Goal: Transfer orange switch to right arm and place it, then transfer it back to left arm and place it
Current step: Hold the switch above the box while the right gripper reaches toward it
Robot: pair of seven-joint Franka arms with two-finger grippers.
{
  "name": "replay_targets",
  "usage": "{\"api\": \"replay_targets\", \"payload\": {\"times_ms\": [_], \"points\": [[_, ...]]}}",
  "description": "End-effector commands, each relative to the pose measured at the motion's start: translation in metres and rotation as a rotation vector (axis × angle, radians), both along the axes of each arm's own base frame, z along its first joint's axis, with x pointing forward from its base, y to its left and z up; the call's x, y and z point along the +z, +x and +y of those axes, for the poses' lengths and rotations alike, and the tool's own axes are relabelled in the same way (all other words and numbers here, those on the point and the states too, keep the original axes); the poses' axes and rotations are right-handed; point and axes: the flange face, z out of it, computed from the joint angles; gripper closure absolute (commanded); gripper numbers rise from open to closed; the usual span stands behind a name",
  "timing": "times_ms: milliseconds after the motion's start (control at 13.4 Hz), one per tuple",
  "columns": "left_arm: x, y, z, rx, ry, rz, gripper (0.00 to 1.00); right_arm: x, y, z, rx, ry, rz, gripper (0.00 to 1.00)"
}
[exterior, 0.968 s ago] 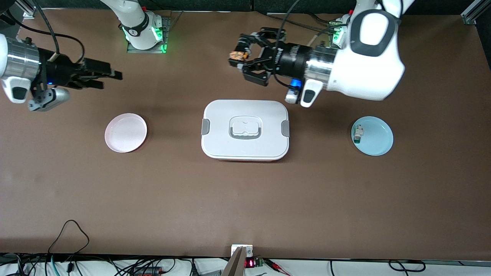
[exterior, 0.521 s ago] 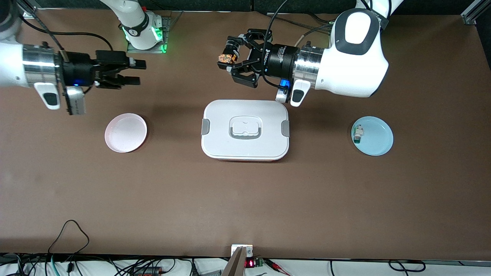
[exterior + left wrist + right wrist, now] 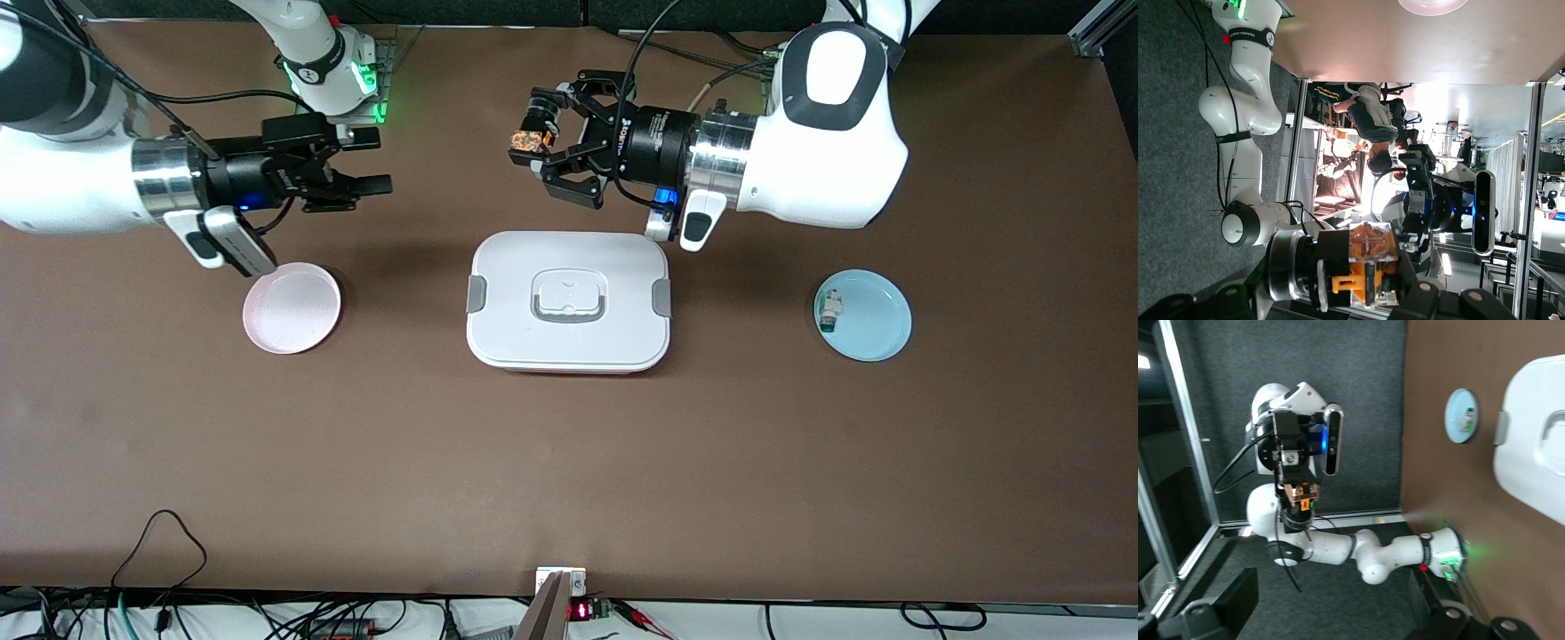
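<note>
**Switch held aloft above the bench, both tools facing each other**

Bench (image 3: 569, 462): a broad, matte brown surface carrying everything. 2 big white jointed arms with silver wrists reach in level over its strip by the robots' bases. The box (image 3: 568, 302), a smooth white rounded-rectangular case with grey side clips and a grey-outlined recessed handle, sits mid-bench. A round pale pink plate (image 3: 292, 308) lies toward the right arm's end; a round light blue plate (image 3: 864, 315) lies toward the left arm's end, with a small white part with a green tip (image 3: 830, 311) near its rim.

The left tool (image 3: 533, 148) is clamped on the orange switch (image 3: 526, 140), a tiny blocky part with orange-yellow accents and a clear top, up in the air over bare bench just past the box's edge, not over the lid. The right tool (image 3: 369, 163) hovers over bare bench between its base and the pink plate, black fingers spread apart and holding nothing, pointing at the switch with a wide gap between them.
</note>
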Motion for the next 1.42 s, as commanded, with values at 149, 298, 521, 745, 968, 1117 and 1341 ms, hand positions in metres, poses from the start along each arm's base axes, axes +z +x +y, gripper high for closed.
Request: {"api": "replay_targets", "payload": {"times_ms": [149,298,521,745,968,1117,1341], "points": [[0.005,0.006,0.000,0.008,-0.025,0.024,1.00,-0.007,-0.012,0.027,-0.031,0.105,0.014,0.00],[0.005,0.006,0.000,0.008,-0.025,0.024,1.00,-0.008,-0.013,0.038,-0.065,0.139,0.025,0.00],[0.005,0.006,0.000,0.008,-0.025,0.023,1.00,-0.012,-0.020,0.061,-0.120,0.198,0.068,0.00],[0.005,0.006,0.000,0.008,-0.025,0.024,1.00,-0.011,-0.025,0.080,-0.145,0.214,0.075,0.00],[0.005,0.007,0.001,0.010,-0.025,0.024,1.00,-0.011,-0.027,0.095,-0.175,0.248,0.046,0.00],[0.005,0.007,0.001,0.010,-0.025,0.024,1.00,-0.014,-0.027,0.097,-0.183,0.260,0.043,0.00],[0.005,0.008,0.002,0.011,-0.025,0.025,1.00,-0.027,-0.030,0.097,-0.194,0.268,0.029,0.00]]}}
